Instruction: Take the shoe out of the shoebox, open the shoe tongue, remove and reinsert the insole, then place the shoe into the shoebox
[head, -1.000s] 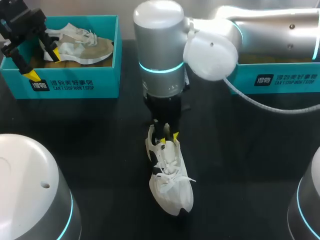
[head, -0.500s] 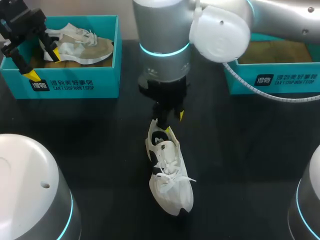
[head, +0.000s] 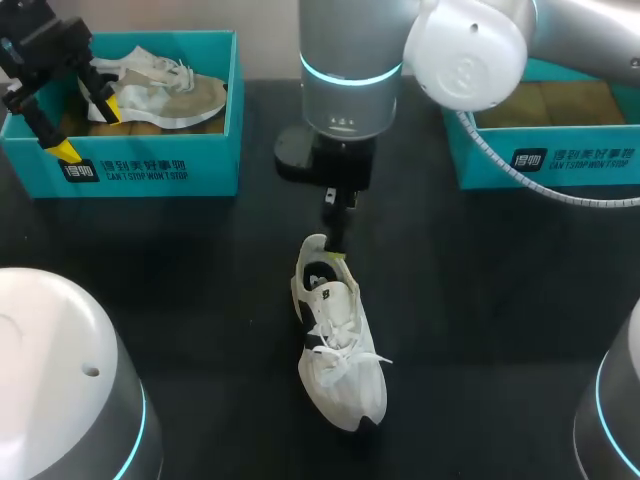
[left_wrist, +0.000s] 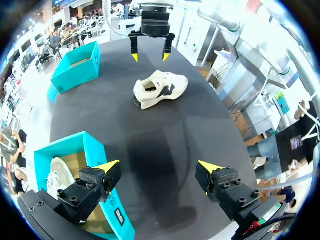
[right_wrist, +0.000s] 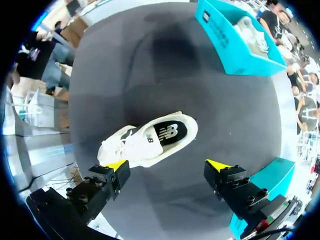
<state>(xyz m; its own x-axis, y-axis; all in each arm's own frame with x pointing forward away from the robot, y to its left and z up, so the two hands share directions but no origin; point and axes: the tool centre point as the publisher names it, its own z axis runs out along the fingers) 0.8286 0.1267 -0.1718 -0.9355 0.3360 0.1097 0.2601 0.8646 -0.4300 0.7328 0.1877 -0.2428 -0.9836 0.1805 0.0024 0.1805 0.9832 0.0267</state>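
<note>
**Hazard at the next grasp**

White lace-up sneaker (head: 335, 340) lies mid-frame on the black worktop (head: 500, 330), outside the teal cardboard shoebox (head: 545, 160) at upper right. Right gripper (right_wrist: 167, 165) and left gripper (left_wrist: 157, 167): jaws spread. A skewed descent could catch and tip the sneaker.

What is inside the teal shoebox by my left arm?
A pale shoe lies in the shoebox. The left pincer covers one end of it; the near wall hides much of the floor.

Silver cylindrical right arm (head: 350, 35), glowing cyan ring (head: 350, 73), white round joint cap (head: 465, 55), white ribbed cable (head: 540, 189), black left claw (left_wrist: 159, 166) and right claw (right_wrist: 167, 165), visible screws (left_wrist: 74, 200), yellow tips (left_wrist: 109, 165)
</note>
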